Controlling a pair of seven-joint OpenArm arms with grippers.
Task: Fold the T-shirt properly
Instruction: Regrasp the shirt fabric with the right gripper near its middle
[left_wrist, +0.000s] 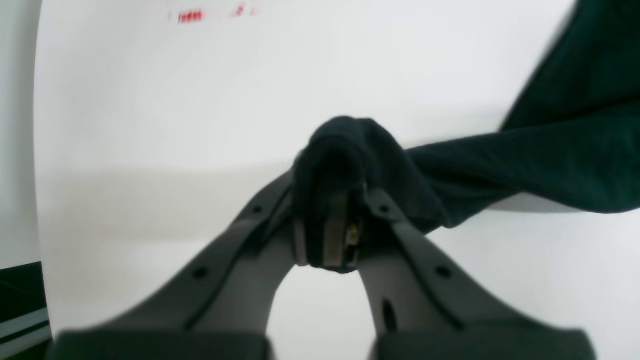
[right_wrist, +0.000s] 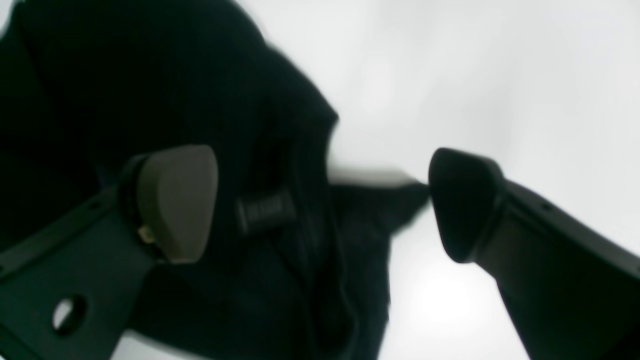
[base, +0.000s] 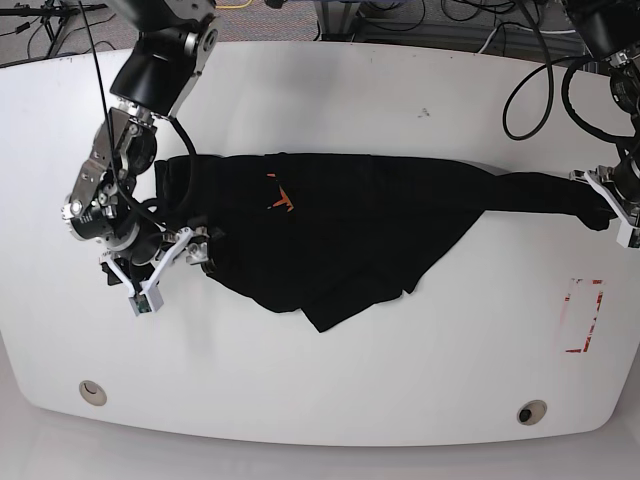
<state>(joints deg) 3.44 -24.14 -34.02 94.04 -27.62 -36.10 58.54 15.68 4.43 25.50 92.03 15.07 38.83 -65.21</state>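
With my left pincer (left_wrist: 327, 250) clamped on a bunched end of the T-shirt (base: 340, 230), stretched across the counter (base: 330, 90), and my right pincer (right_wrist: 325, 205) gaping empty beside its other end, I fear one-sided pulling drags everything askew.

There is one black T-shirt (base: 340, 225) on one white table (base: 330, 390). Two robot arms are present, each with one hand: the left hand (base: 612, 207) and the right hand (base: 170, 262). The table has two round holes (base: 92, 392) near its front edge, and one red marking (base: 583, 315), which is perhaps a printed outline.
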